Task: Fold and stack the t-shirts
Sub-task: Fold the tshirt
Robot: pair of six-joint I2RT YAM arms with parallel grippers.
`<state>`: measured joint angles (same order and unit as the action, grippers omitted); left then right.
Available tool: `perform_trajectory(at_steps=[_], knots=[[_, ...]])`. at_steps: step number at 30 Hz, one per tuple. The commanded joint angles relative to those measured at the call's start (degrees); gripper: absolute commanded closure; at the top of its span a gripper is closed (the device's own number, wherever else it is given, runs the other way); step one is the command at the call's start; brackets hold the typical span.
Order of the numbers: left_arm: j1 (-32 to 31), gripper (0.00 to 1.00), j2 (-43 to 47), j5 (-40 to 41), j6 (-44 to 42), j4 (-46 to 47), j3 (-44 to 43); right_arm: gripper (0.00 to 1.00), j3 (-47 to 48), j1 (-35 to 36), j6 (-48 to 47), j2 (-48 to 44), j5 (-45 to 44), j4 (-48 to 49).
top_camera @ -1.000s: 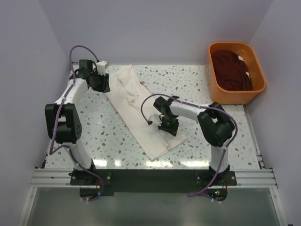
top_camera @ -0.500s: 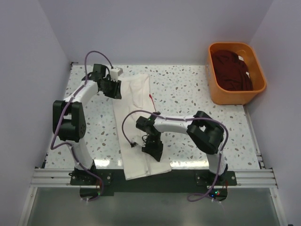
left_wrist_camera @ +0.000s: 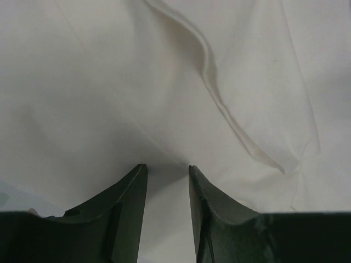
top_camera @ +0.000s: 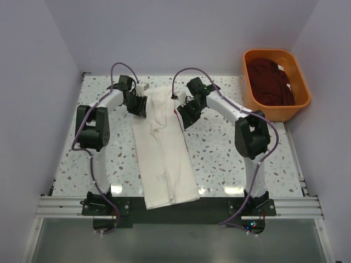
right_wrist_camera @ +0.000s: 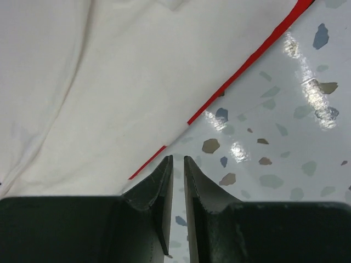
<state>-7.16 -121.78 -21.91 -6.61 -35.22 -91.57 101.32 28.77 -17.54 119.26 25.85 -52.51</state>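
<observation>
A cream-white t-shirt (top_camera: 164, 153) with a thin red edge (right_wrist_camera: 241, 76) lies as a long folded strip from the table's far middle to its near edge. My left gripper (top_camera: 140, 104) sits at the strip's far left corner. In the left wrist view its jaws (left_wrist_camera: 166, 166) stand part open over that cloth (left_wrist_camera: 164, 82), with creases running to the tips. My right gripper (top_camera: 184, 115) is at the strip's far right edge. Its jaws (right_wrist_camera: 178, 158) stand slightly apart over bare table beside the red edge, with nothing between them. A dark maroon t-shirt (top_camera: 271, 82) lies crumpled in the tub.
An orange plastic tub (top_camera: 249, 76) stands at the far right corner of the speckled table (top_camera: 230, 159). Lilac walls close in the left, back and right. The strip's near end hangs over the black rail (top_camera: 219, 204) between the arm bases.
The cream-white t-shirt has swung from a diagonal to lie lengthways. My left gripper has moved right with its corner. My right gripper has left the near end, gone to the far right edge, and its jaws have parted.
</observation>
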Motion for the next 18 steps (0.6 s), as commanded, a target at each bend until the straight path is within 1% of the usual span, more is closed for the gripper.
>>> perform_trajectory(at_steps=[1, 3, 6, 7, 9, 10, 11, 13, 16, 18], knots=[[-0.14, 0.59, -6.16, 0.29, -1.03, -3.27, -7.29, 0.83, 3.44, 0.15, 4.34, 3.87, -4.48, 2.58], [-0.31, 0.6, -10.21, -0.41, -1.82, -5.47, -11.32, 0.83, 4.24, -1.43, 6.02, 4.66, -5.27, 4.51], [-0.31, 0.61, -12.87, -2.07, -2.44, -5.73, -15.2, 0.83, 5.29, -3.02, 7.52, 5.36, -6.07, 6.97], [-0.31, 0.62, -13.31, -4.0, -2.7, -5.73, -15.65, 0.83, 5.82, -3.81, 8.13, 5.63, -6.16, 7.51], [-0.23, 0.62, -12.18, -6.72, -2.71, -3.98, -15.05, 0.83, 8.01, -4.69, 8.75, 6.5, -6.16, 8.3], [-0.05, 0.62, -9.65, -7.61, -2.79, -2.67, -14.08, 0.83, 8.71, -4.95, 9.01, 6.77, -6.16, 8.74], [-0.05, 0.61, -8.14, -8.23, -2.44, 1.08, -11.81, 0.83, 9.77, -5.13, 9.36, 6.95, -5.98, 9.79], [-0.05, 0.58, -4.36, -9.2, -2.09, 5.4, -10.48, 0.82, 10.74, -5.48, 10.24, 7.65, -5.46, 10.93], [-0.05, 0.54, -3.2, -9.55, -1.12, 7.01, -11.78, 0.82, 11.97, -5.83, 11.21, 8.53, -4.58, 14.01], [-0.14, 0.53, -5.12, -9.12, -0.51, 6.49, -15.19, 0.82, 12.32, -5.84, 11.82, 9.14, -4.23, 16.73]])
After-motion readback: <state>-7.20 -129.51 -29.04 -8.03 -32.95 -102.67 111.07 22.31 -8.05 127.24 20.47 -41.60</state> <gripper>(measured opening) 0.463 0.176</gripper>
